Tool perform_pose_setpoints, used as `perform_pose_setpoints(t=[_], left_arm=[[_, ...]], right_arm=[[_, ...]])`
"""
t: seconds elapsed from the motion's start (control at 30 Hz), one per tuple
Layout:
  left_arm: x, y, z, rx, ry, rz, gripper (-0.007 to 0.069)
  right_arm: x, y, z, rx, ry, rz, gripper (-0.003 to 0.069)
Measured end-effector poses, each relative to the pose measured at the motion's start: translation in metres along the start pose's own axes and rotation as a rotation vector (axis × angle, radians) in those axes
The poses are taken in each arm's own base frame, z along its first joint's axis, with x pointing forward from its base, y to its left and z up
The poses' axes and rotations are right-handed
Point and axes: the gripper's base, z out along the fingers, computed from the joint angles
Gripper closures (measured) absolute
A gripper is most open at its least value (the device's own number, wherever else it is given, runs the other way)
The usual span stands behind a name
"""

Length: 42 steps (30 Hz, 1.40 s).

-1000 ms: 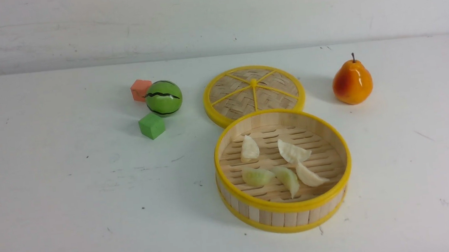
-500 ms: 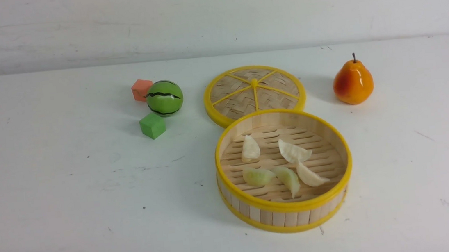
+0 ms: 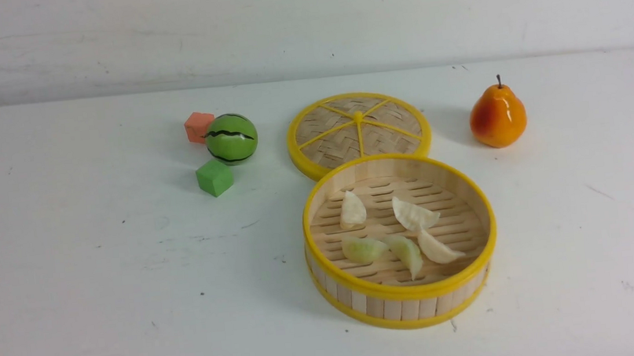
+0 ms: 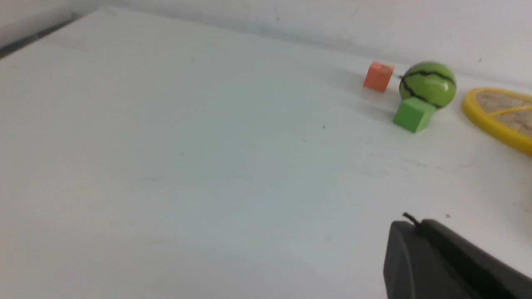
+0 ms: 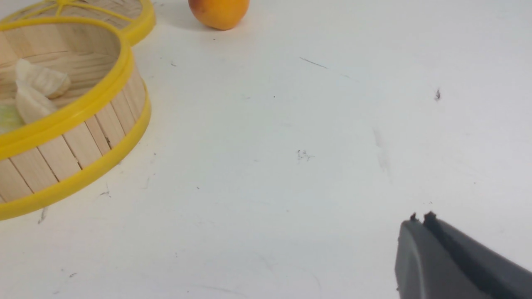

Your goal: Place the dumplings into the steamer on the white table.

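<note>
The steamer point(image 3: 407, 294) stands right of centre on the white table point(image 3: 101, 292). Several dumplings lie on its slatted floor: cream ones point(image 3: 352, 209) point(image 3: 413, 214) point(image 3: 437, 249) and pale green ones point(image 3: 363, 249) point(image 3: 407, 252). Neither arm shows in the front view. My left gripper point(image 4: 417, 226) is shut and empty above bare table, well short of the toys. My right gripper point(image 5: 419, 220) is shut and empty over bare table, off to the side of the steamer point(image 5: 75, 137), where two cream dumplings point(image 5: 41, 81) point(image 5: 31, 106) show.
A flat woven lid point(image 3: 359, 130) with yellow spokes lies just behind the steamer. An orange pear point(image 3: 497, 117) stands at the back right. At the back left sit a green watermelon ball point(image 3: 232, 138), an orange cube point(image 3: 198, 126) and a green cube point(image 3: 214, 177).
A dark bit of the left arm showed at the lower left corner half a second ago and is gone from the front view now. The objects have not moved.
</note>
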Motion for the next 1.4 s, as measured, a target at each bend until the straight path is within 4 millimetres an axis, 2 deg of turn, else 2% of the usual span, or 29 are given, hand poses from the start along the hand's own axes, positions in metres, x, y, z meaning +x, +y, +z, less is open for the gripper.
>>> perform_pose_setpoints(t=[0.27, 1.4], left_arm=[[0.011, 0.003, -0.001, -0.027, 0.123, 0.001, 0.0638], [0.012, 0.003, -0.001, -0.029, 0.131, 0.000, 0.0635]], right_arm=[[0.000, 0.000, 0.000, 0.000, 0.000, 0.000, 0.0671], [0.000, 0.000, 0.000, 0.000, 0.000, 0.000, 0.0643]])
